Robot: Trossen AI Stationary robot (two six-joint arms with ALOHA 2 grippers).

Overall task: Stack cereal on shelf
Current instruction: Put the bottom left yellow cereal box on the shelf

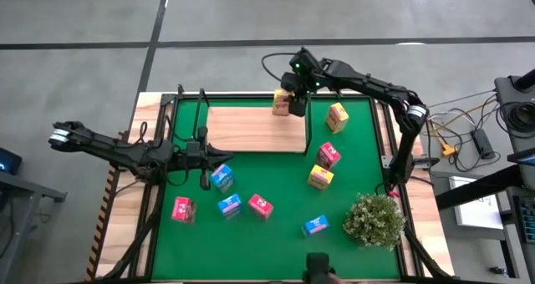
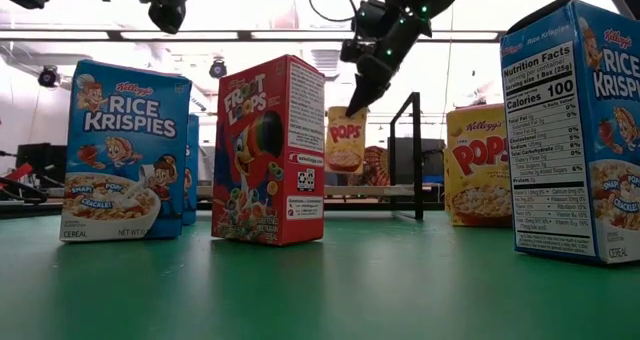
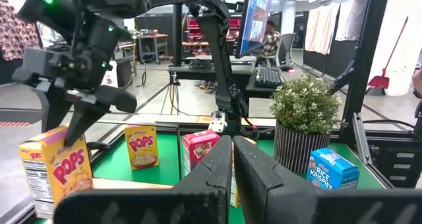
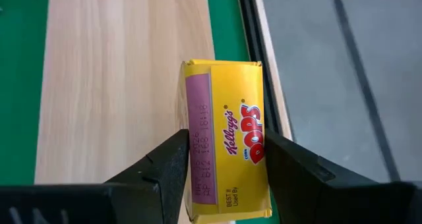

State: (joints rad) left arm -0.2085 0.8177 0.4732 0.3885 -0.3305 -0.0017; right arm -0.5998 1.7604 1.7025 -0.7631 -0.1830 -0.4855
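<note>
My right gripper (image 4: 227, 161) hangs over the far right corner of the light-wood shelf (image 1: 251, 129), shut on a yellow cereal box (image 1: 284, 104). My left gripper (image 3: 233, 145) is shut and waits above the mat near the shelf's near left corner (image 1: 219, 154), touching nothing. Two other yellow boxes (image 1: 337, 117) (image 1: 321, 177) and a pink-red one (image 1: 328, 155) stand on the green mat right of the shelf. Three blue boxes (image 1: 222, 177) (image 1: 230, 205) (image 1: 315, 225) and two pink-red ones (image 1: 260, 205) (image 1: 182, 209) stand nearer. My right gripper pinches the yellow box at its top end (image 4: 198, 151), one finger (image 4: 165, 165) on each broad face, coming from above and pointing down. The box (image 2: 345, 140) stays upright below the fingers. Whether its base rests on the shelf board, I cannot tell.
A bushy green plant (image 1: 376, 219) stands at the mat's near right corner. Thin black posts (image 1: 306, 125) rise at the shelf's edges. Most of the board's surface is bare wood.
</note>
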